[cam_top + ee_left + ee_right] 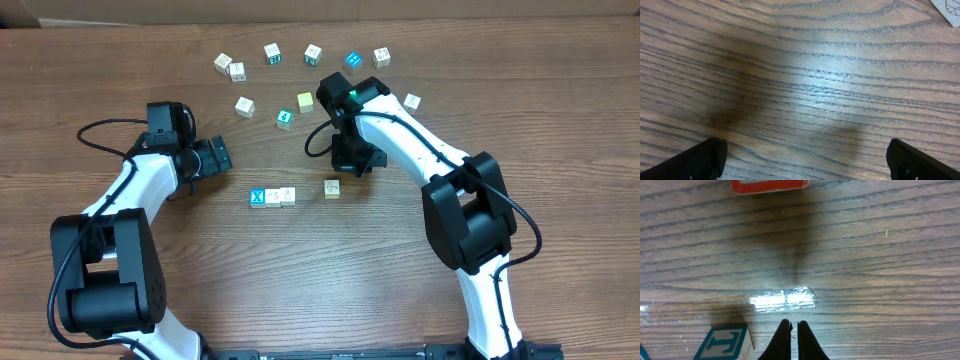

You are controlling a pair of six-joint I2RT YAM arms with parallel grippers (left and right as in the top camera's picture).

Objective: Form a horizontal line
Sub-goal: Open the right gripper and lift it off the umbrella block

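Observation:
Three cubes touch in a short row: a blue X cube [257, 197] and two pale cream cubes [273, 196] [288, 195]. Another pale cube [332, 188] lies a gap to their right. A teal-green cube [285, 119] sits further back. My right gripper [347, 155] hangs shut and empty above the table between the row and the back cubes. In its wrist view the shut right gripper [794, 325] has a teal-lettered cube [722, 342] just to its left. My left gripper [215, 156] stands open and empty left of the row, and the left wrist view shows that gripper [805, 149] over bare wood.
Several loose cubes are scattered along the back, among them a yellow-green cube [305, 101] and a bright blue one [352, 60]. A red-faced cube [769, 185] shows at the top edge of the right wrist view. A white cube corner [949, 11] shows in the left wrist view.

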